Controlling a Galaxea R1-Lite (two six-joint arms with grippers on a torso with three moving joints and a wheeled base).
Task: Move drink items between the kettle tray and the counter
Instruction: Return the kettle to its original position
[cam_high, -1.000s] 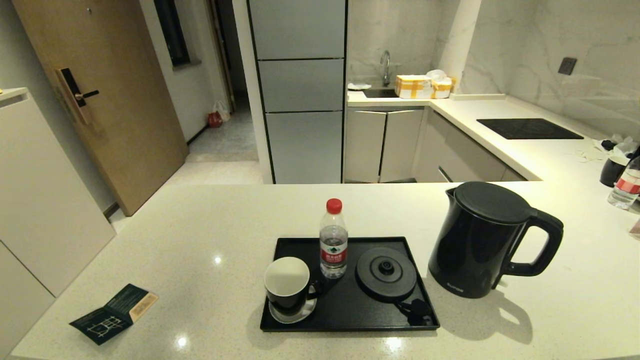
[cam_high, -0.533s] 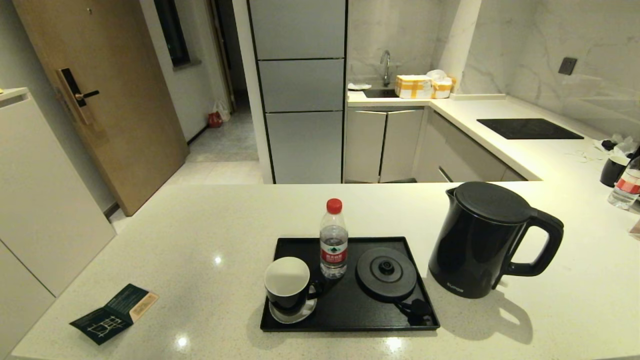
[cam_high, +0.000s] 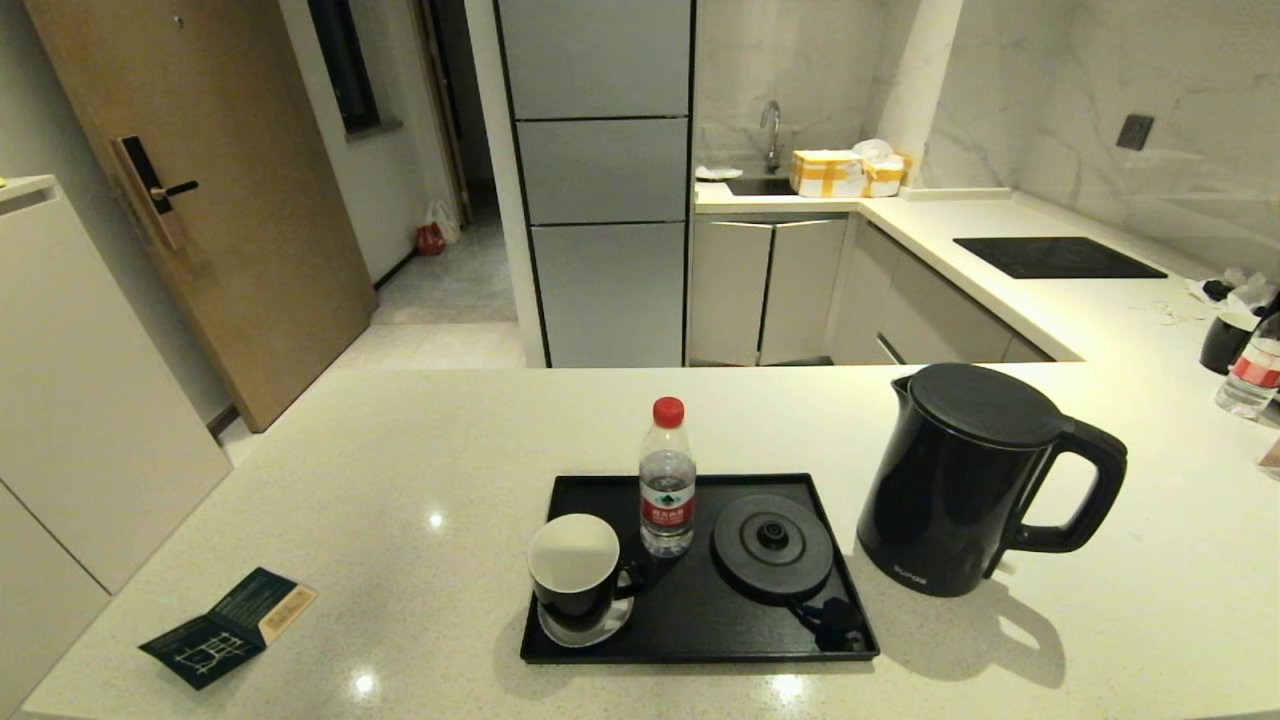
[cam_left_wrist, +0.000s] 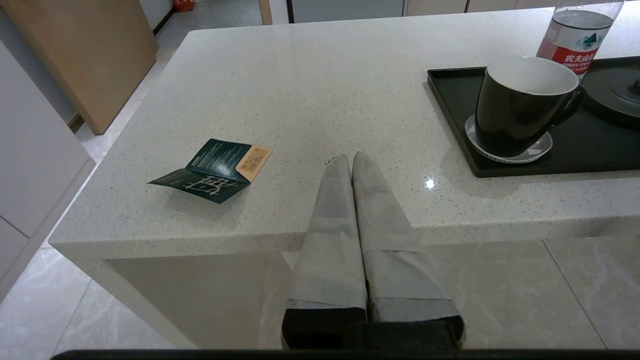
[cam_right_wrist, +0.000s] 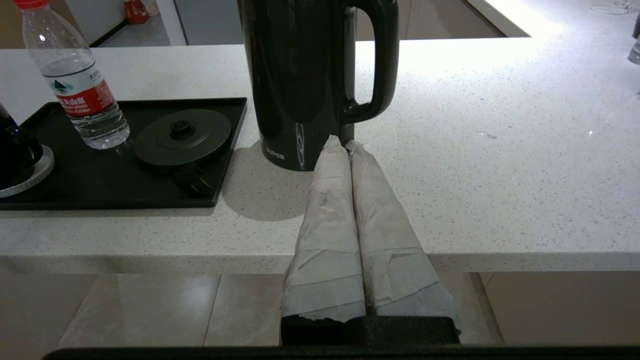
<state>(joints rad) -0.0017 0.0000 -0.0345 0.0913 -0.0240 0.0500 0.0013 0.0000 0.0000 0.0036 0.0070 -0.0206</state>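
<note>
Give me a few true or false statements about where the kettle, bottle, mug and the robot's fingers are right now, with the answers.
1. The kettle stands on its base disc. False: it stands on the counter, right of the tray; the disc is bare.
2. The bottle stands upright on the tray. True.
3. The mug lies tipped over on the counter. False: it is upright on a saucer on the tray.
4. The fingers of the left gripper are shut and hold nothing. True.
5. The right gripper grips the kettle's handle. False: its fingers are shut and empty, short of the kettle.
</note>
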